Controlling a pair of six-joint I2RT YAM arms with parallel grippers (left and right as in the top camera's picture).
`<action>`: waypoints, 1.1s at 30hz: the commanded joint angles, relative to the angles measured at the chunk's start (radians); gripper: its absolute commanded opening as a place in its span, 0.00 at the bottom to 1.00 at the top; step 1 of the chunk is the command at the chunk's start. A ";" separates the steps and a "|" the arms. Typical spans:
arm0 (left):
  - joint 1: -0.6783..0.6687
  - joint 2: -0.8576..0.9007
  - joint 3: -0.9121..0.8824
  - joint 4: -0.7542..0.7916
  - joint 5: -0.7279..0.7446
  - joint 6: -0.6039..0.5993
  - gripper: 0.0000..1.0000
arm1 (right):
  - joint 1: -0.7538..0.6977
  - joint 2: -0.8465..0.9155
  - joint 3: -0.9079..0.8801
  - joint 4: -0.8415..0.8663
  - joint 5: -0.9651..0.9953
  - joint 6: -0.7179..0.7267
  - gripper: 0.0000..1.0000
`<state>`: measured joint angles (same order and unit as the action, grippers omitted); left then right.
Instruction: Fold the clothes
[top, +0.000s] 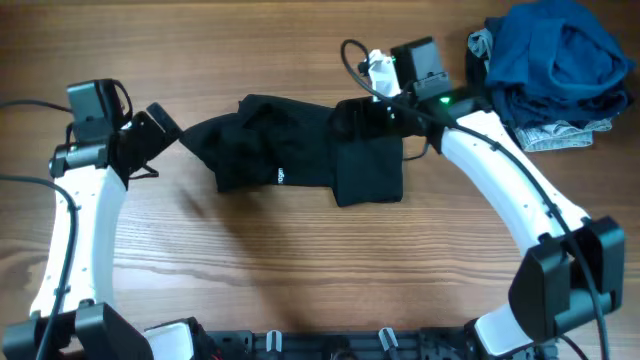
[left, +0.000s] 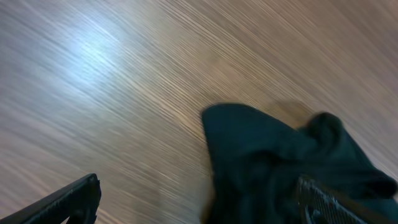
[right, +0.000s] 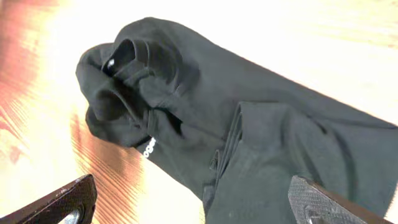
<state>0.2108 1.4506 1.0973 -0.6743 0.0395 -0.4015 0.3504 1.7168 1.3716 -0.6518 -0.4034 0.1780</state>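
A black T-shirt lies crumpled across the middle of the wooden table, with a small white logo near its front edge. One part is folded into a flat flap on the right. My left gripper is open at the shirt's left end. In the left wrist view its right finger is over the dark cloth and its left finger is over bare wood. My right gripper is open above the shirt's right part. In the right wrist view the shirt and logo lie below it.
A pile of blue garments sits at the back right corner, with a grey patterned piece under its front edge. Bare wood runs along the front of the table.
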 joint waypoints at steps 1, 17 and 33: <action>0.003 0.092 0.014 -0.002 0.148 0.081 1.00 | -0.042 -0.013 0.016 -0.047 0.015 -0.021 1.00; -0.066 0.379 0.014 0.295 0.349 0.739 0.82 | -0.056 -0.013 0.016 -0.116 0.045 -0.018 0.99; -0.086 0.383 0.015 0.319 0.528 0.792 0.89 | -0.056 -0.013 0.016 -0.179 0.045 -0.018 1.00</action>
<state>0.1200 1.8217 1.0988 -0.3573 0.4480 0.3832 0.2935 1.7145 1.3716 -0.8238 -0.3725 0.1707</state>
